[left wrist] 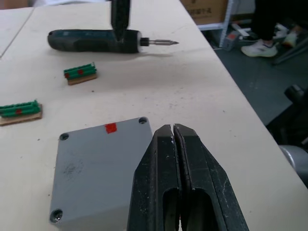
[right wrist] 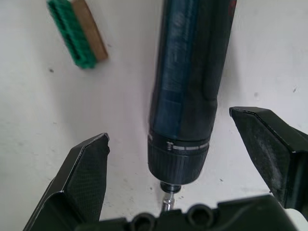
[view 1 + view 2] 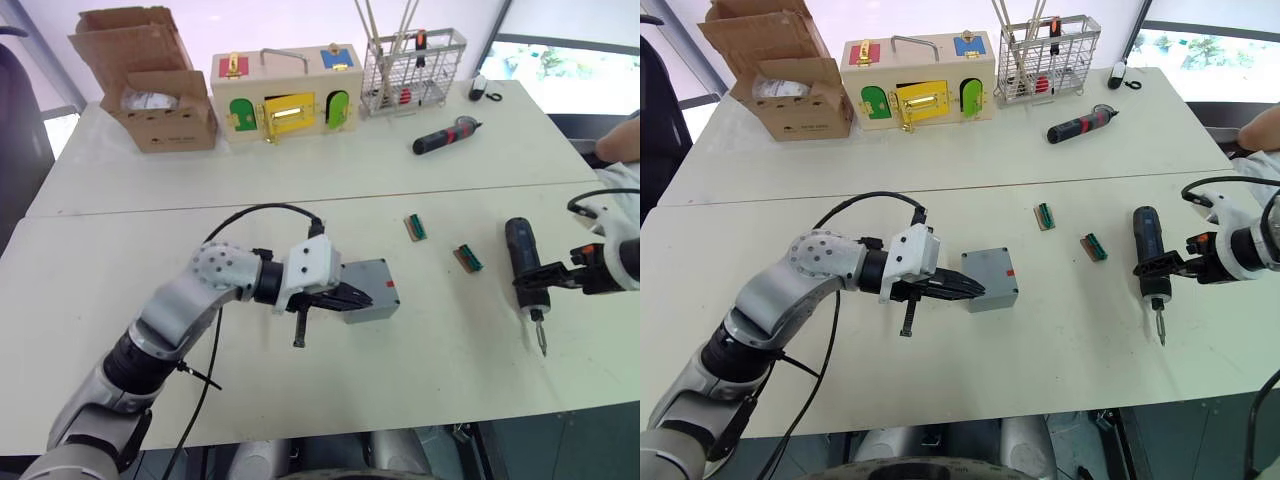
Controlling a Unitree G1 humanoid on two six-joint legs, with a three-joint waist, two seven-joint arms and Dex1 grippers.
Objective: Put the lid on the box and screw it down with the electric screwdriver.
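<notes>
two pale white tables point(image 3: 300, 180) pushed together edge to edge, the seam running across just beyond the grey box point(image 3: 370, 291), and there's a dark floor off the right-hand table edge in the left wrist view, with a person's white shoes point(image 1: 262, 45) standing out there

far back from the box sit an open cardboard box point(image 3: 150, 85), a wooden box with coloured doors point(image 3: 285, 95) and a wire basket point(image 3: 412, 68); a red-and-black screwdriver point(image 3: 445, 137) lies beyond the seam, and two little green connector blocks point(image 3: 416, 227) rest between the box and the electric screwdriver point(image 3: 523, 262)

now the box, sitting with the lid point(image 1: 98, 168) on top, screws showing in the corners, a small red mark near one edge; the left gripper point(image 3: 355, 298) has its fingers pressed together, tips right at the lid's near corner, lying over it

off to the right of the box, the electric screwdriver lies flat on the table, bit pointing towards the robot; the right gripper point(image 2: 180, 159) is spread wide either side of its collar, fingers point(image 2: 86, 168) clear of the barrel on both sides, not touching it
</notes>
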